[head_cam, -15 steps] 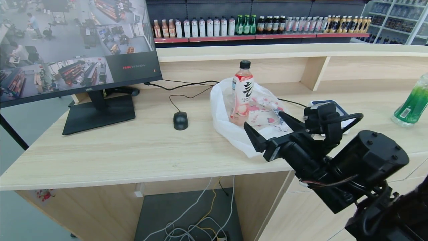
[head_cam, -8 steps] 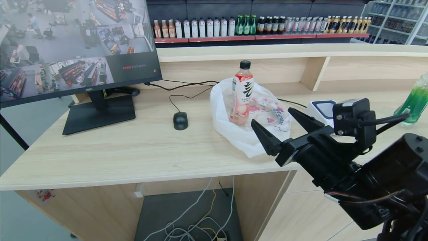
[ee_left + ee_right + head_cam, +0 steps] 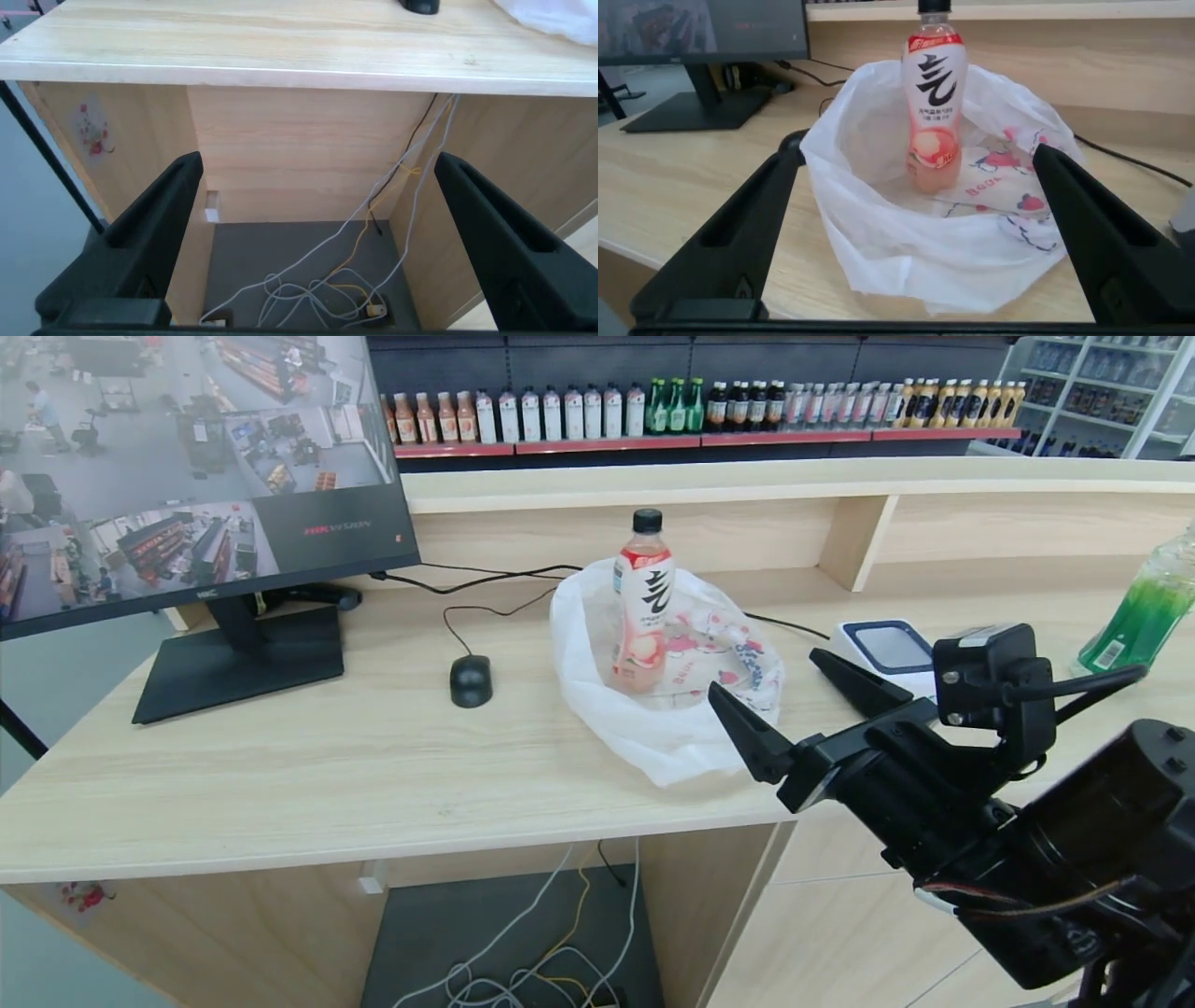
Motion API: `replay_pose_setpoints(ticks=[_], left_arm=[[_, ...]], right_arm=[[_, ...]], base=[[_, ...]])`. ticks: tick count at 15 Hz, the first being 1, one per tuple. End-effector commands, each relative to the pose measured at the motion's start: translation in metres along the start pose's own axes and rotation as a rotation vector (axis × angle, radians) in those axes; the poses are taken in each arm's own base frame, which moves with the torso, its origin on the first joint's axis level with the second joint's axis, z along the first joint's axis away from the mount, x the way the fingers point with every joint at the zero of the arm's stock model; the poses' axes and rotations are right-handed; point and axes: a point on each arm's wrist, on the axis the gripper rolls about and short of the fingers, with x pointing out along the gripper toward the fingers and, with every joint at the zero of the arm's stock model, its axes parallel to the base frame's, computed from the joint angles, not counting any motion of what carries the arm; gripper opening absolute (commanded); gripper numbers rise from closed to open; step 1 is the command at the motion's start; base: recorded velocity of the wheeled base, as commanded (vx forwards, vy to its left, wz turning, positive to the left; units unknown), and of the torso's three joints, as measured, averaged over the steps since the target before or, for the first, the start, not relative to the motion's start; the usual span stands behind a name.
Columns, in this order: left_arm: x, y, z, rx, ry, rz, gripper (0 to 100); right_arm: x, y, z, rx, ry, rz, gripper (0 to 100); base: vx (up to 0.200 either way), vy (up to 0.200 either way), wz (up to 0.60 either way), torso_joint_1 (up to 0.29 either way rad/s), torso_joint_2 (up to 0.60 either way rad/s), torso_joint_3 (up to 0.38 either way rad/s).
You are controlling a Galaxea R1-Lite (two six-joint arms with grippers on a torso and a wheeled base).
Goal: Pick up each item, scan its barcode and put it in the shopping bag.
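The pink bottle is standing upright in the white shopping bag on the desk, while the right hand is hovering released and empty just before the bag and the left hand is hanging released, empty, just in front of the desk's front edge.

I see a pink bottle with a black cap standing up inside the open white bag, in the middle of the picture. A green bottle is at the right edge. The white scanner sits flat between them.
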Motion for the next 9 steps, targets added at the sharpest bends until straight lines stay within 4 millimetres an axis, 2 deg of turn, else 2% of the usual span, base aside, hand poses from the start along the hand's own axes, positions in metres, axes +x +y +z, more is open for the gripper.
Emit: replay_pose_setpoints(ticks=[1, 9], left_arm=[[0.0000, 0.0000, 0.0000, 0.000, 0.000, 0.002, 100], [0.0000, 0.0000, 0.0000, -0.006, 0.000, 0.000, 100]], right_arm=[[0.0011, 0.0002, -0.0010, 0.000, 0.001, -0.002, 100], [0.0004, -0.0023, -0.0030, -0.005, 0.010, -0.010, 100]], base=[[0.000, -0.200, 0.00, 0.007, 0.00, -0.002], [0.000, -0.200, 0.00, 0.004, 0.00, 0.005]])
